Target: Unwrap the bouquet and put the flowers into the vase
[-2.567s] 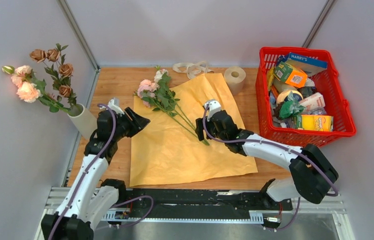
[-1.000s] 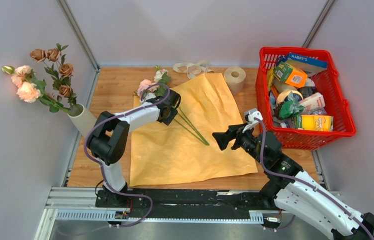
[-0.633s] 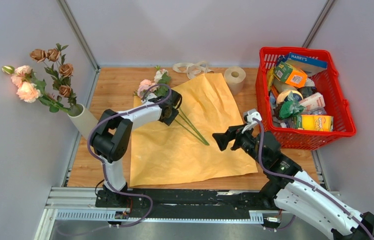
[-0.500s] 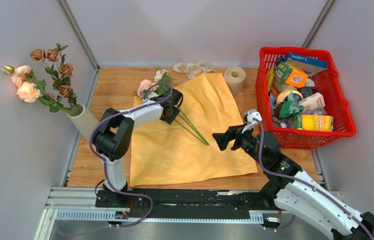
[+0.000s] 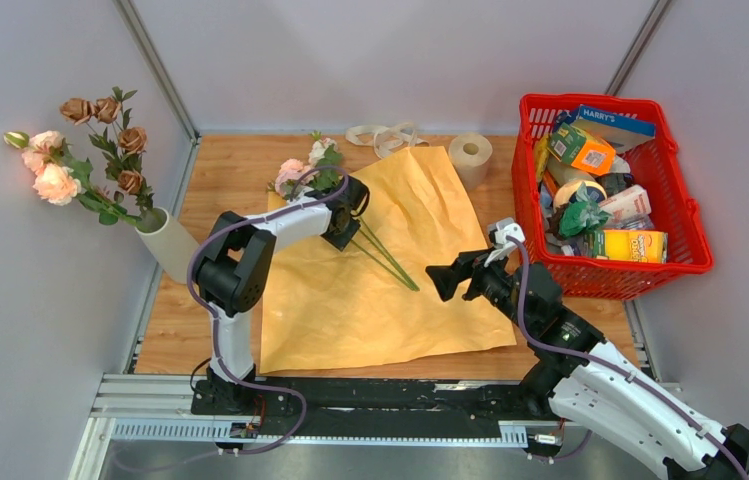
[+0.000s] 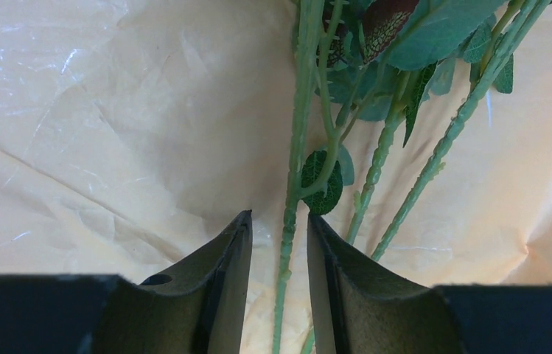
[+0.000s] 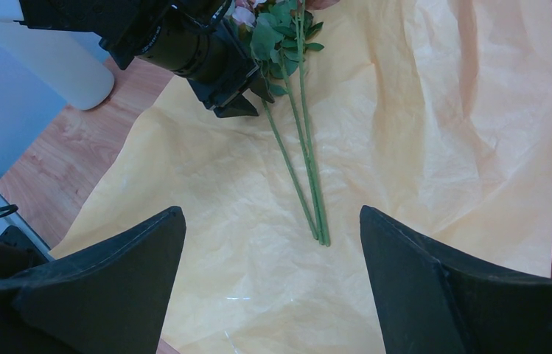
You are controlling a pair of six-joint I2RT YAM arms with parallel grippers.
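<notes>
— Vase (image 5: pixel 165 240) first, at the far left of the table (image 5: pixel 220 170): a plain tube with several standing roses (image 5: pixel 85 150) already in its mouth.

— So part of the job looks done. What remains?

— The loose flowers (image 5: pixel 312 172). They lie on the opened wrapping paper (image 5: pixel 370 300) to the right of the vase, blooms toward the back and stalks running toward the front right. The left gripper (image 5: pixel 347 215) is down on them, just below the leaves.

— Holding one?

— Not that I can see. In its wrist view the fingers (image 6: pixel 225 295) stand partly apart with one green stem (image 6: pixel 288 221) running up the gap, paper showing on either side of it (the other stalks lie off to the right, outside the jaws). I'd judge it is lined up this way to take a single flower where the stalk is bare, not by the foliage.

— And the other arm?

— The right gripper (image 5: pixel 448 280) hovers over the paper's right part, apart from the stalks, fingers spread wide and empty. Kept out of the way, I'd guess, so the left has a free path to the vase.

— Beyond that?

— The ribbon (image 5: pixel 382 135) and a paper roll (image 5: pixel 470 155) at the back, and a full red basket (image 5: pixel 630 275) far right.
</notes>
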